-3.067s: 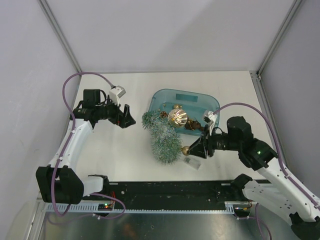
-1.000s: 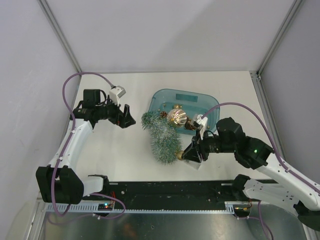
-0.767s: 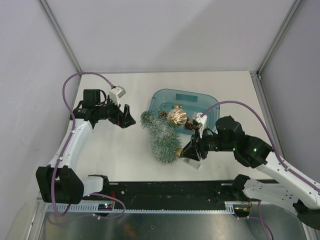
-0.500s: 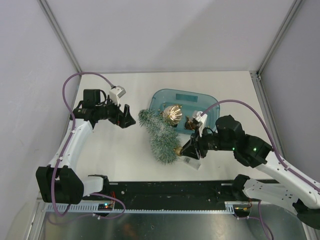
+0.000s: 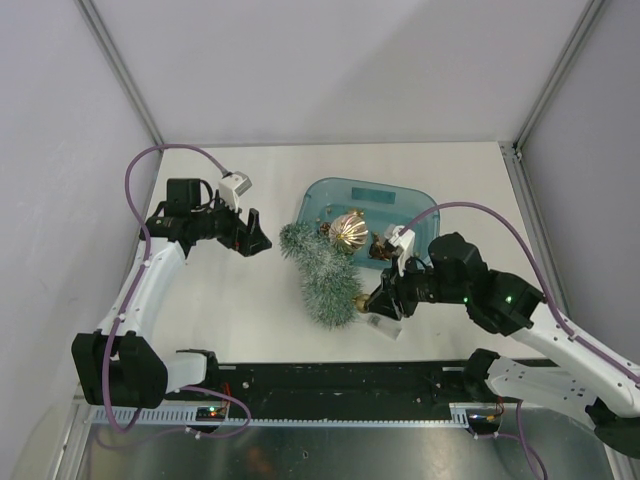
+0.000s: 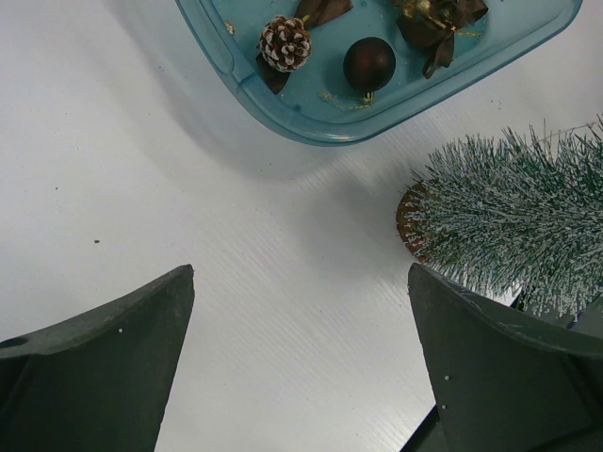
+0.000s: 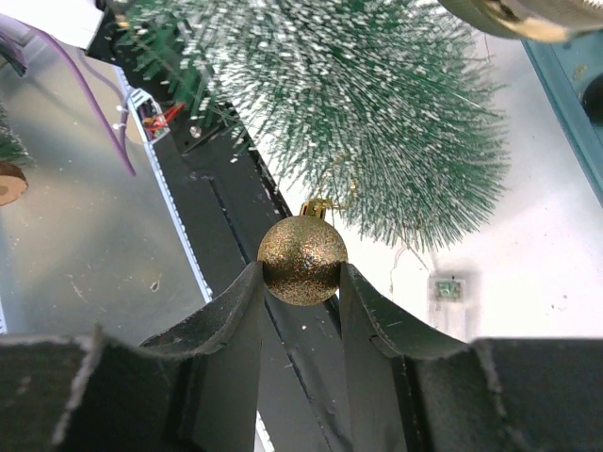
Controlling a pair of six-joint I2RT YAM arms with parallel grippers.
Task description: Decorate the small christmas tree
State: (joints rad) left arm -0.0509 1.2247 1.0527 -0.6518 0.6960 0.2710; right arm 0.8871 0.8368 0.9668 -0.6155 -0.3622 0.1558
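The small christmas tree (image 5: 322,275) stands upright on the white table, just in front of the teal tub (image 5: 410,200). A large ribbed gold ornament (image 5: 348,230) rests on its upper part. My right gripper (image 5: 368,303) is at the tree's lower right edge, shut on a small gold glitter ball (image 7: 302,261). The ball's hook touches the frosted branches (image 7: 358,122). My left gripper (image 5: 255,240) hangs open to the left of the tree with nothing between its fingers. Its wrist view shows the tree's wood base (image 6: 407,218).
The tub holds a frosted pine cone (image 6: 284,42), a dark brown ball (image 6: 368,63) and brown bows (image 6: 438,19). A small white tag (image 5: 382,323) lies on the table under the right gripper. The black rail (image 5: 330,385) runs along the near edge.
The right gripper has pushed the gold ball left into the tree's lower edge. The tree swung slightly and the large gold ornament shifted on it. The left arm has not moved.
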